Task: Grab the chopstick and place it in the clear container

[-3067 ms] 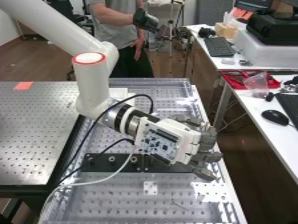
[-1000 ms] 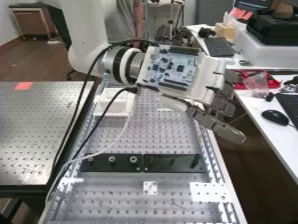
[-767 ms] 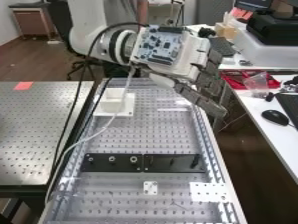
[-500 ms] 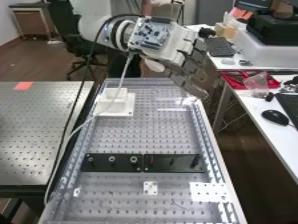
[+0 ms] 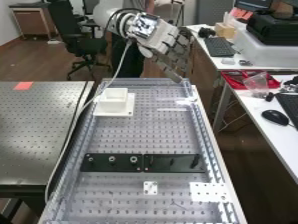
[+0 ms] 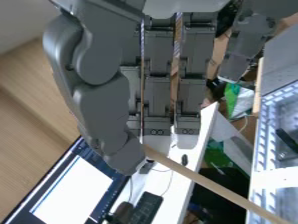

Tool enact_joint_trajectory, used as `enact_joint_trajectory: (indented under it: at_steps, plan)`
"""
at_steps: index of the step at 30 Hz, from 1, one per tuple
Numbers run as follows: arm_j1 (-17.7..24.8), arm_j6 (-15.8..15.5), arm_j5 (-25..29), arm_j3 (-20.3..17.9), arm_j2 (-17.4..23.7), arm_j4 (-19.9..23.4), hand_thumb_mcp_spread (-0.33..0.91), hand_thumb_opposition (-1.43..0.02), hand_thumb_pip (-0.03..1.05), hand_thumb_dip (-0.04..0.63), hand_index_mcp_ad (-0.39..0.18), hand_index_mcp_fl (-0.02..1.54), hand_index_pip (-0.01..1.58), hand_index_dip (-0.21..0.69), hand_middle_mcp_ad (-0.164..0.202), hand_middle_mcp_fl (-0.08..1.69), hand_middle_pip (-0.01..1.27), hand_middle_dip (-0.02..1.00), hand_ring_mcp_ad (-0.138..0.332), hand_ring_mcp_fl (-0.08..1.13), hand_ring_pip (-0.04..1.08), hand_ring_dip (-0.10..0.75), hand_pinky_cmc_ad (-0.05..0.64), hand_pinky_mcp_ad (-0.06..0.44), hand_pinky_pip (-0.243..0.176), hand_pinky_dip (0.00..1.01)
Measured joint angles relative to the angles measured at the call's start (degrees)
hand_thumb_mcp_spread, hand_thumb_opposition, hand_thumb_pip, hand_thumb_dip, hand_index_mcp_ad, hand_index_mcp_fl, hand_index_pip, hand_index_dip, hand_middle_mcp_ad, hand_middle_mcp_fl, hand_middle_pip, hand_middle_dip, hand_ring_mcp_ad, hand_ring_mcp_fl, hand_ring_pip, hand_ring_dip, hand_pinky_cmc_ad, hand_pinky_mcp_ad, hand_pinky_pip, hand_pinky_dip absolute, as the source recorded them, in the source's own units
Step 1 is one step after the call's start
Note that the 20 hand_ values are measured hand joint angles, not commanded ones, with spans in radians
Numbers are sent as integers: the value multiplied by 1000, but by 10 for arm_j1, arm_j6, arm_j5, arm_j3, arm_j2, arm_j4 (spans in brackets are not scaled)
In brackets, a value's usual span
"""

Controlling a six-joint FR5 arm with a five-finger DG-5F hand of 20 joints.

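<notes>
High view: hand over the far end of the bench, chopstick in its pinch

The hand sits in the upper middle of the frame, slanting down and to the right, its tips in front of the far edge of the perforated bench panel. In the wrist view the fingers hang nearly straight, side by side with narrow gaps between them. The thumb is set across towards them, and the pale wooden chopstick is pinched at its tip, slanting out from there, across the corner of the bench panel in view.

Back in the high view, a white box stands on a white plate, left of centre in the upper half of the frame. A black strip with round fittings lies across the panel, below the frame's centre. At the upper right, a red tray rests on the white desk, near a black mouse.
</notes>
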Motion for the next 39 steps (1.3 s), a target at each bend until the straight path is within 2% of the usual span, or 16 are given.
enact_joint_trajectory:
  at_steps: [1,3,4,6,7,9,10,12,13,15,17,19,22,25,34,39]
  plan:
    - [3,10,4,6,-4,-12,661,-1037,506,297,-38,887,1037,10,-10,1063,545,672,14,974,94,524,339,295,79,180]
    - [13,64,19,36,-27,-76,661,-1037,506,297,-38,887,1037,10,-10,1063,545,672,16,976,94,524,340,295,82,180]
    - [15,76,22,42,-32,-90,661,-1037,506,297,-38,890,1037,10,-10,1061,545,672,19,976,94,524,340,295,82,180]
    - [23,134,34,72,-54,-154,661,-1037,506,297,-38,887,1038,10,-10,1061,545,672,21,976,94,524,340,295,82,180]
    - [25,150,36,80,-60,-171,661,-1037,506,297,-38,890,1038,10,-10,1061,545,672,21,977,94,524,340,295,82,180]
    - [31,205,44,108,-81,-229,656,-1037,508,297,-38,890,1037,10,-9,1063,545,672,19,974,94,524,340,295,82,180]
    - [33,219,45,114,-86,-244,656,-1037,508,297,-38,890,1037,10,-9,1063,545,672,19,988,94,524,340,295,82,180]
    - [39,290,50,143,-112,-322,658,-1038,508,297,-37,887,1038,10,-7,1065,545,672,19,993,94,524,342,295,82,180]
    - [40,307,51,150,-119,-341,661,-1047,508,297,-40,887,1038,10,-7,1061,545,672,19,988,94,524,340,295,79,180]
    - [45,375,52,181,-147,-421,660,-1047,508,297,-42,887,1038,10,-10,1058,548,672,17,993,94,524,340,297,82,183]
    - [49,408,52,202,-168,-472,660,-1049,508,297,-40,890,1038,10,-5,1059,545,661,21,991,94,524,342,297,82,188]
    - [52,425,50,221,-186,-504,658,-1052,508,297,-44,899,1037,10,-5,1063,545,661,16,993,94,524,340,297,82,202]
    - [54,423,49,231,-195,-507,656,-1051,508,297,-44,899,1037,10,-5,1063,546,661,14,993,94,524,342,297,82,202]
    - [55,393,47,221,-189,-474,656,-1051,508,297,-44,899,1037,10,-5,1063,546,661,14,993,91,524,342,297,82,227]
    - [50,262,28,164,-144,-329,656,-1051,508,297,-44,899,1038,10,-5,1066,546,661,14,993,94,524,344,300,80,236]
    - [43,174,-8,118,-111,-246,656,-1051,508,297,-45,899,1038,10,-5,1068,552,661,7,993,94,524,344,314,77,230]
